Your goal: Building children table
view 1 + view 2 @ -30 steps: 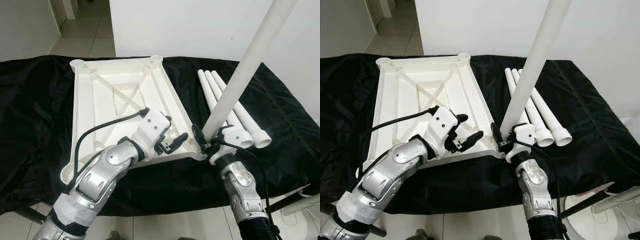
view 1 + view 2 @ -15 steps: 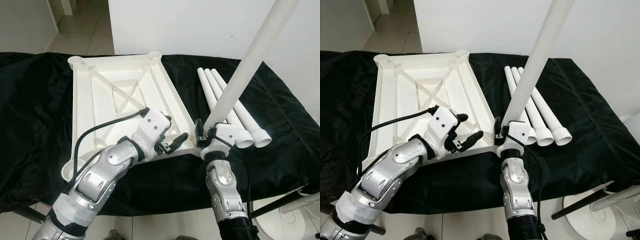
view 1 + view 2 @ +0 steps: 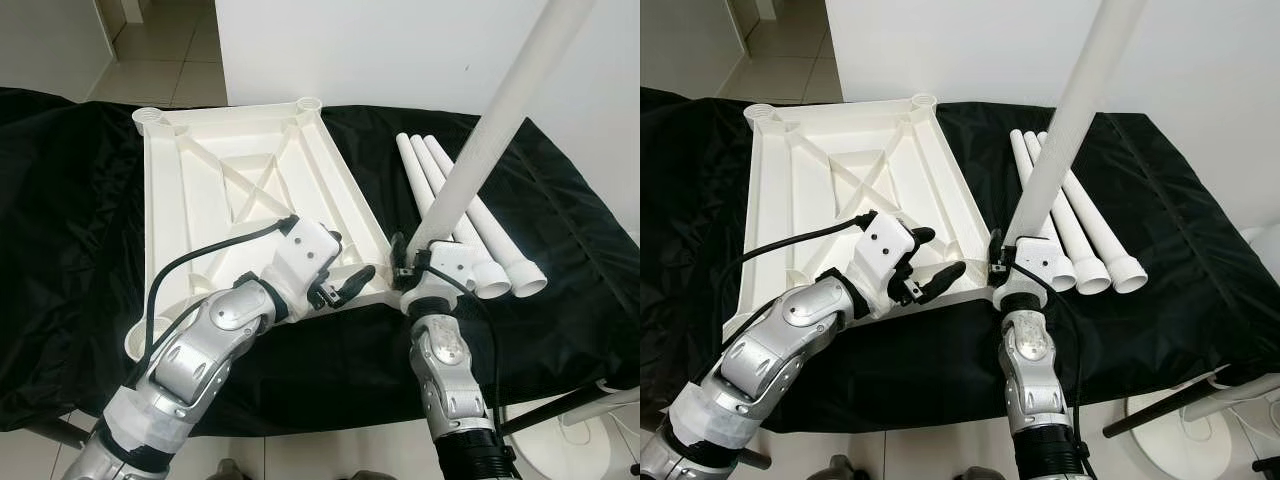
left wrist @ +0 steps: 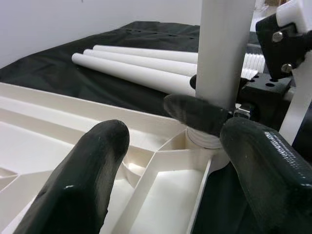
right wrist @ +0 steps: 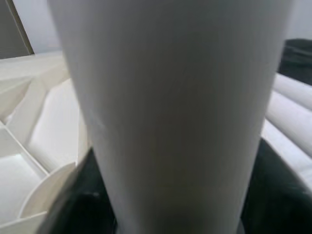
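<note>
While the right hand (image 3: 408,268) is gripping the white table leg (image 3: 480,150) near its lower end, the leg is standing tilted with its foot at the near right corner socket of the upturned white tabletop (image 3: 190,200) on the black-draped counter (image 3: 560,250). Just left, the left hand (image 3: 343,284) is hovering over the tabletop's near edge, fingers spread wide. Three spare legs (image 3: 470,225) are lying to the right. Since a second ago the right hand has shifted left, turning about the leg
</note>
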Robot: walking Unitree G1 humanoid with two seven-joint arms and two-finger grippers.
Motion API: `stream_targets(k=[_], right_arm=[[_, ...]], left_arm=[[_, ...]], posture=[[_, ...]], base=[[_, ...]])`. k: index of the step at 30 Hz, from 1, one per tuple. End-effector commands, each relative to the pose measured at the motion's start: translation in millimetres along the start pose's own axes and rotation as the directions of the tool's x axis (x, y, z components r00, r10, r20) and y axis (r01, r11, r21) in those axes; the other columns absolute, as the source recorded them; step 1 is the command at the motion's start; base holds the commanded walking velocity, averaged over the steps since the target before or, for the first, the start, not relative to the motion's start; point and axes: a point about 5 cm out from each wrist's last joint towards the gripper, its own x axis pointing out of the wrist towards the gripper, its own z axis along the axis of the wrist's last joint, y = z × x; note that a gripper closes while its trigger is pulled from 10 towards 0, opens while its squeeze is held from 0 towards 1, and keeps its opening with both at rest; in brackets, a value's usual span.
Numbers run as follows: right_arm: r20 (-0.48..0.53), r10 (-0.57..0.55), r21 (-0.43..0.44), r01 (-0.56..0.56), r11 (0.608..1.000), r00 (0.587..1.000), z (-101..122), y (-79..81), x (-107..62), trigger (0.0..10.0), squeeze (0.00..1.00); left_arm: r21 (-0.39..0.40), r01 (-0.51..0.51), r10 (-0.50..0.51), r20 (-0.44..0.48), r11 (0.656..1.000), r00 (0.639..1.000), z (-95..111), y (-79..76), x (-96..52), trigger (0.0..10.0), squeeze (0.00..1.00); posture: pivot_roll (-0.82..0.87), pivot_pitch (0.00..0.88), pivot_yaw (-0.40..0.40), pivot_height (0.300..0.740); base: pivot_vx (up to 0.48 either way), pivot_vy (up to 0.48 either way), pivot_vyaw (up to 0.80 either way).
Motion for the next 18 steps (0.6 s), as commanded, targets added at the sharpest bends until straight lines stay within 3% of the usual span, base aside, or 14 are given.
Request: stream_targets(k=[1, 10, 11, 18], right_arm=[[0.003, 0.027, 0.019, -0.027, 0.999, 1.000, 0.8, -4.0, 0.1, 10.0, 1.00], [0.022, 0.092, -0.017, -0.092, 0.996, 0.995, 6.0, -16.4, 1.3, 10.0, 1.00], [0.020, 0.149, -0.034, -0.148, 0.988, 0.989, 7.7, -22.0, 1.8, 10.0, 0.00], [-0.011, 0.356, -0.097, -0.356, 0.930, 0.934, 12.6, -34.9, 5.0, 10.0, 0.00]], left_arm=[[0.024, 0.079, -0.078, -0.018, 0.997, 0.997, 0.5, -6.4, 0.8, 10.0, 0.00], [0.024, 0.090, -0.090, -0.026, 0.996, 0.996, -0.4, -7.6, 0.1, 10.0, 0.00], [0.025, 0.094, -0.093, -0.028, 0.995, 0.995, -0.6, -7.6, -0.3, 10.0, 0.00], [0.028, 0.108, -0.107, -0.042, 0.994, 0.993, -2.0, -8.3, -0.3, 10.0, 0.00]], posture=[[-0.06, 0.027, -0.016, 0.740], [-0.06, 0.023, -0.015, 0.740], [-0.06, 0.020, -0.013, 0.740], [-0.07, 0.017, -0.007, 0.740]], base=[[0.000, 0.000, 0.00], [0.000, 0.000, 0.00], [0.000, 0.000, 0.00], [0.000, 0.000, 0.00]])
